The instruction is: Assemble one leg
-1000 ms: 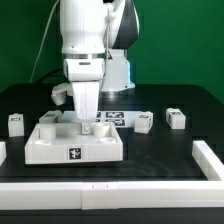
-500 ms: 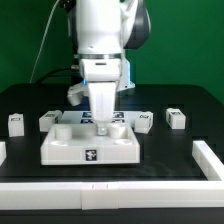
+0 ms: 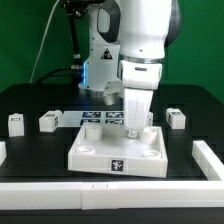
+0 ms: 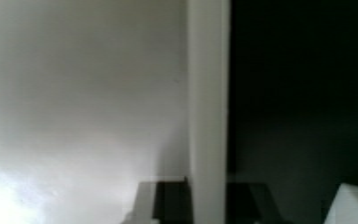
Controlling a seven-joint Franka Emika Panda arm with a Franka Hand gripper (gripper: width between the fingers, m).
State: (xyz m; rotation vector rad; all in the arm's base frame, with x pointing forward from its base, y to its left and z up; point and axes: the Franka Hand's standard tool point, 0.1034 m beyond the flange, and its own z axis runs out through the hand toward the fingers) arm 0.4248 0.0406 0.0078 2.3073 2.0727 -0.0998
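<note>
The large white square panel (image 3: 118,152) with round corner sockets lies on the black table, right of middle in the exterior view. My gripper (image 3: 133,126) comes down on the panel's far right part and is shut on its edge wall. In the wrist view the panel (image 4: 87,100) fills one side, its edge runs between my dark fingers (image 4: 167,203), and my gripper (image 4: 208,203) straddles it. Small white legs with tags stand apart on the table: two at the exterior view's left (image 3: 15,123) (image 3: 48,121) and two at its right (image 3: 176,118).
The marker board (image 3: 100,119) lies flat behind the panel. A low white wall (image 3: 110,190) runs along the table's front and turns up the exterior view's right side (image 3: 210,160). The arm's white base (image 3: 100,60) stands at the back.
My gripper has moved toward the exterior view's right, and the white panel has slid with it from left of middle to right of middle. The legs have not moved.
</note>
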